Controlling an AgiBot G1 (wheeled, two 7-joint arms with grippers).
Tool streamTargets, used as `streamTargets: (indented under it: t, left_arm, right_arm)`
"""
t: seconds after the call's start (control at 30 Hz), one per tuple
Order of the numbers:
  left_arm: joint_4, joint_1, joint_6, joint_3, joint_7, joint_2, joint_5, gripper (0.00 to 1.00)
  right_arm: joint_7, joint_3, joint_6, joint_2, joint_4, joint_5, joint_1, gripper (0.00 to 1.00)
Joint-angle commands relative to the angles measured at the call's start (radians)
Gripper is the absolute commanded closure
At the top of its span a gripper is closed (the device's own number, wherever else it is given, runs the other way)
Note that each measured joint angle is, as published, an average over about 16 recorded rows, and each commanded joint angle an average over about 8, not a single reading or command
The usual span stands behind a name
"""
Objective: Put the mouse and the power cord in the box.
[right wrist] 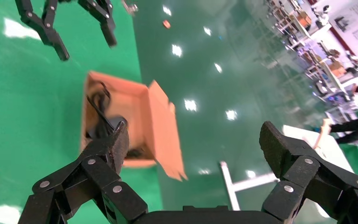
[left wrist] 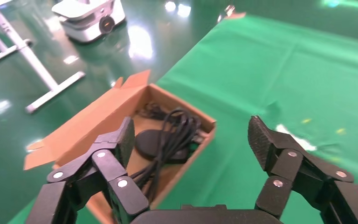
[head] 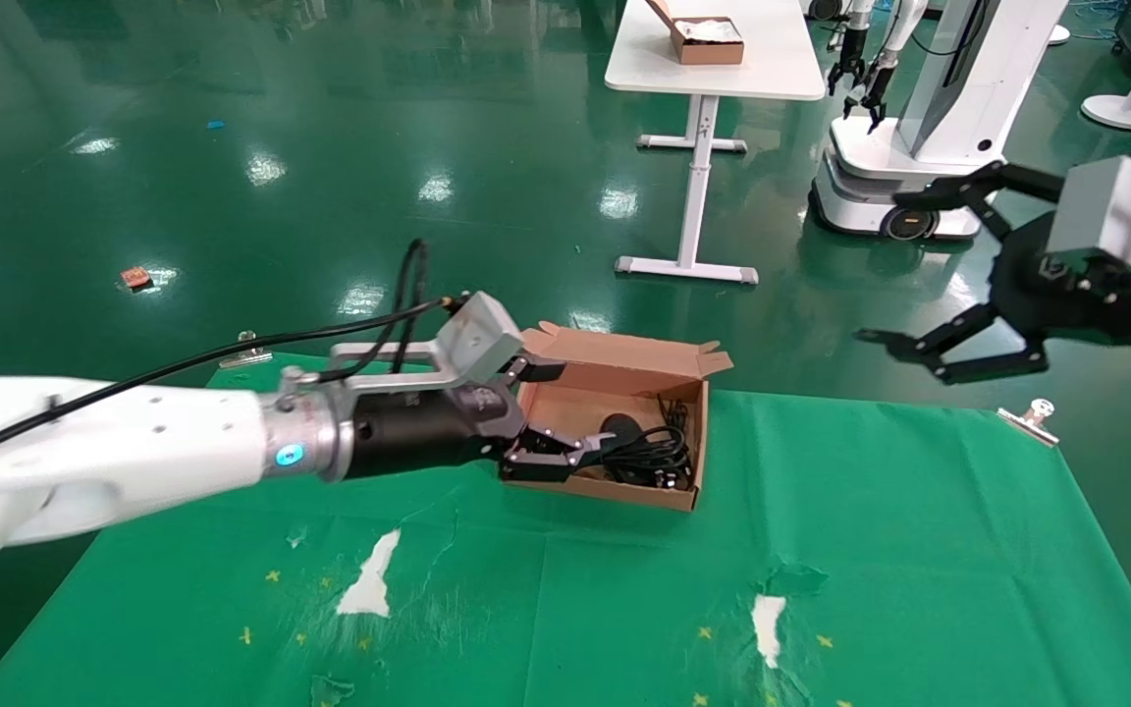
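Black oval mouse [left wrist: 150, 142] and looped black power cord [left wrist: 177, 131] lie inside the reddish-brown cardboard box [head: 624, 371], apparently tangled; left gripper [head: 548, 412] hovers wide open, empty, at its end; right gripper [head: 929, 265] spread, empty, beyond the table's far edge.

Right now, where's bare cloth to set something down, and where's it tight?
Free: the green cloth on the robot's right of the box, below the raised open right hand, and the strip along the near edge. Crowded: the box holds the mouse and the power cord, and the open left hand sits at its left end.
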Motion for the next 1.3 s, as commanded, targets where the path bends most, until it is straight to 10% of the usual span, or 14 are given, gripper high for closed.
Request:
streamTargets:
  t: [0.03,1.3]
  left_arm:
    - [-0.028,0.023,0.025,-0.024,-0.002,-0.026,-0.024,0.0]
    - [-0.551,0.454,0.488,-0.477,-0.039,-0.503,-0.478,0.0]
  right_arm:
    - [0.032,0.01,-0.002,0.006,0.037,0.024,-0.034,0.0]
    - [0.632,0.208,-0.042,0.116,0.741,0.484,-0.67,0.0]
